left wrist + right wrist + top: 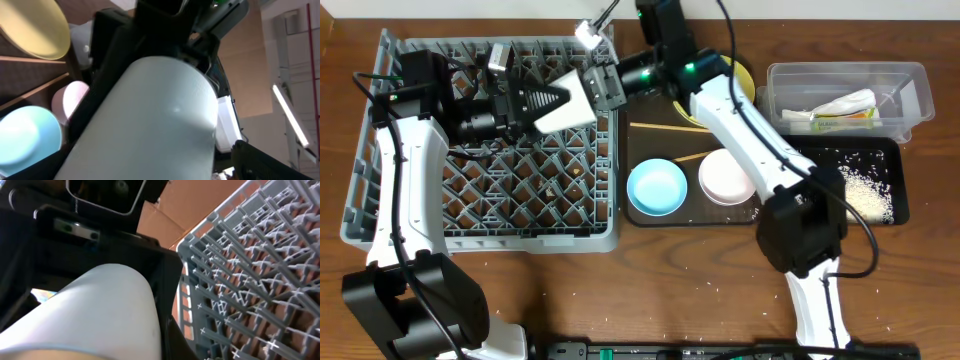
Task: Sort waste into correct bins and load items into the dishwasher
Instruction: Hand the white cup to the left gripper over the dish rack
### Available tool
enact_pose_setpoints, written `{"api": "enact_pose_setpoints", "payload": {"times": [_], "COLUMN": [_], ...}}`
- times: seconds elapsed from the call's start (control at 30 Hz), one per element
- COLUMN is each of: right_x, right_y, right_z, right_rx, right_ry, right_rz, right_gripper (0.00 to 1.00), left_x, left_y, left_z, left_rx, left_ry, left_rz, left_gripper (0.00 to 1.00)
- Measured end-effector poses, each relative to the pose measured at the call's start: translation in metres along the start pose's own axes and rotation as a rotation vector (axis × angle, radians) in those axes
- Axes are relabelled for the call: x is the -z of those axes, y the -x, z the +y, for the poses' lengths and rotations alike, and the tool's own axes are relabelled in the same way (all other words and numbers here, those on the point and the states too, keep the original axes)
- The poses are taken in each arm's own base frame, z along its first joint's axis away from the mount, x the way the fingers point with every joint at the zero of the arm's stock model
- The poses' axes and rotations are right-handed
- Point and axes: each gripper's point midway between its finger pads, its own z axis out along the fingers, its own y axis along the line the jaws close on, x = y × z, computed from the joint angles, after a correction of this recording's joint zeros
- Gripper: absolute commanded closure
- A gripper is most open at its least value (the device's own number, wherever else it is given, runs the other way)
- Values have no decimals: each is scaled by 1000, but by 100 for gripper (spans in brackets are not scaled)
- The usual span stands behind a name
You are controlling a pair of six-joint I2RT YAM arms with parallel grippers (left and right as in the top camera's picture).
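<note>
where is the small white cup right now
Overhead view: the cup is above the rack's upper right corner, between the left gripper and right gripper.

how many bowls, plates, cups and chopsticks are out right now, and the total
bowls: 2 (light blue bowl, white bowl)
plates: 1 (yellow plate)
cups: 1 (white cup)
chopsticks: 2
total: 6
</note>
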Motion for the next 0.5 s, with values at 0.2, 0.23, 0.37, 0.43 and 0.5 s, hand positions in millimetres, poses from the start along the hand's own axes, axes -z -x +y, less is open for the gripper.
{"api": "enact_pose_setpoints", "payload": {"times": [0.2,0.23,0.37,0.43,0.5], "right_x": [-4,-3,-3,-5,-5], "right_y": [-3,-4,-3,-1,2], "right_z": [-3,-2,-4,-10,-17], "right_rx": [-25,-27,-44,-42,-24], "right_ry": [15,21,10,-18,-38], "right_rz": [11,13,8,-6,-20], "right_gripper": [99,99,63,44,22], "left_x": [0,1,1,0,0], "left_y": [-1,-1,0,-1,-1], "left_z": [10,10,10,9,7], "left_rx": [25,25,13,13,12], "left_ry": [18,17,18,10,2], "left_rz": [1,-1,-1,-1,-1], "left_gripper": [37,40,50,52,55]}}
